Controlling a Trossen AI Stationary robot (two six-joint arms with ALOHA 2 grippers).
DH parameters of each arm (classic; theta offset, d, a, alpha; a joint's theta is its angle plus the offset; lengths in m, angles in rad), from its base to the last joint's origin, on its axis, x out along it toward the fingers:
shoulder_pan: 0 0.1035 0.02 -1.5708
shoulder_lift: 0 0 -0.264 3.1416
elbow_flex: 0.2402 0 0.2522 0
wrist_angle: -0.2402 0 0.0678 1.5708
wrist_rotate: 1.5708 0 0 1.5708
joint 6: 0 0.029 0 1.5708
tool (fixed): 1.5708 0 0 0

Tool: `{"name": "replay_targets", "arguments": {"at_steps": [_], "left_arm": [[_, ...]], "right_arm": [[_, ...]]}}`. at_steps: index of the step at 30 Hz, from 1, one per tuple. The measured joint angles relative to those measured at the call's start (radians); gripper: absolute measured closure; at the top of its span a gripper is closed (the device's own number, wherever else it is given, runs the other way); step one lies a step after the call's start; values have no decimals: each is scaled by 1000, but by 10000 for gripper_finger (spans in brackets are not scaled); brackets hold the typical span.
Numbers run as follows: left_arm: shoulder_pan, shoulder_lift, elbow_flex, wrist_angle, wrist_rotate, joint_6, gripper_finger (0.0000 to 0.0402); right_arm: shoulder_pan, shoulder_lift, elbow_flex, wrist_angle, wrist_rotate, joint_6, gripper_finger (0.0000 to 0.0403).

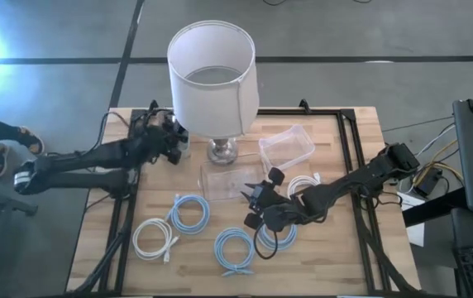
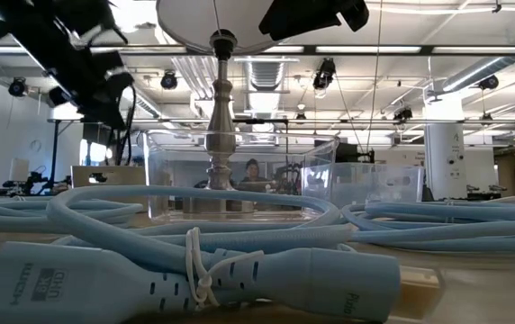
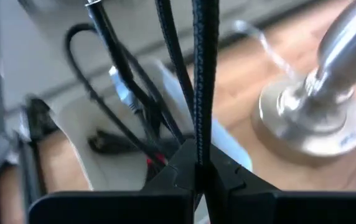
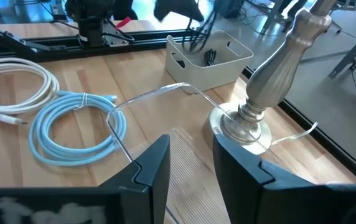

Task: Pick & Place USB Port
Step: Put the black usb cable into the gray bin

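Observation:
My left gripper [image 1: 173,145] hangs beside the lamp [image 1: 220,83], over a white bin [image 4: 209,59] that has black cables lying in it, and it is shut on a black braided cable [image 3: 203,93]. My left gripper and arm hide most of the bin in the high view. My right gripper [image 1: 249,207] is open and empty. It hovers at the near right corner of a clear container [image 1: 228,182], whose thin rim [image 4: 159,93] shows ahead of its fingers. That container rests flat on the table next to the lamp base [image 4: 240,124]. My left gripper pinches the black braided cable [image 3: 201,158] between its two shut fingers. The cable runs on from the fingertips toward the white bin [image 3: 103,124], alongside other black cables. I cannot tell which part of the cable the fingers are on.
A second clear container [image 1: 286,147] stands right of the lamp. Coiled cables lie on the near half of the table: blue ones [image 1: 189,212] [image 1: 235,248] [image 1: 276,236] and white ones [image 1: 154,238] [image 1: 304,184]. A black frame [image 1: 348,165] edges the table.

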Motion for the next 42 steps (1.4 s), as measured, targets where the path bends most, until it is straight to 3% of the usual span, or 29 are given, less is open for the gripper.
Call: {"name": "replay_targets", "arguments": {"at_steps": [5,11,20,28,35,42], "left_arm": [[206,94,0,21,161,60,388],[345,211,-2,73,237,129,370],[353,359,-3,158,256,230,355],[354,446,35,157,255,302,293],[354,420,133,112,251,307,235],[353,337,208,-22,247,297,215]], "right_arm": [[0,0,0,3,0,-1,280],[0,0,0,0,-1,-4,284],[0,17,-2,-3,-2,-8,277],[0,33,-4,-1,-7,-5,274],[0,33,-4,4,-14,7,272],[0,33,-4,0,-36,4,270]]}}
